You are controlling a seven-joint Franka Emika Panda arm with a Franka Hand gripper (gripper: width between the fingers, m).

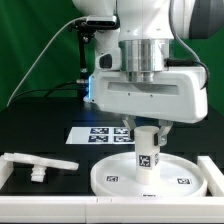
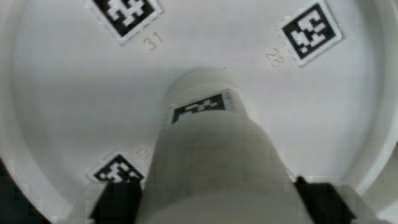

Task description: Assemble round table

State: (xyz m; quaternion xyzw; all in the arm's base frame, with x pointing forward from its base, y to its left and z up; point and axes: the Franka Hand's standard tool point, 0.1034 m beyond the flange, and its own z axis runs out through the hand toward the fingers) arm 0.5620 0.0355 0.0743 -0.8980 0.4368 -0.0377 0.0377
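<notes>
The large round rimmed disc (image 1: 108, 181) lies flat on the black table, its tags facing up. On its middle stands the short cylindrical leg (image 1: 146, 156), upright, with a tag on its side. My gripper (image 1: 146, 136) comes straight down over the leg and is shut on its upper part. In the wrist view the leg (image 2: 217, 135) runs between the two dark fingers (image 2: 118, 205), which press against both of its sides, and the disc (image 2: 71, 95) fills the background. The T-shaped foot piece (image 1: 34, 165) lies loose on the exterior view's left.
The marker board (image 1: 98, 135) lies flat behind the disc. A white bar (image 1: 214, 175) stands at the exterior view's right edge and another white strip (image 1: 5, 181) at the left edge. A green backdrop rises behind the table.
</notes>
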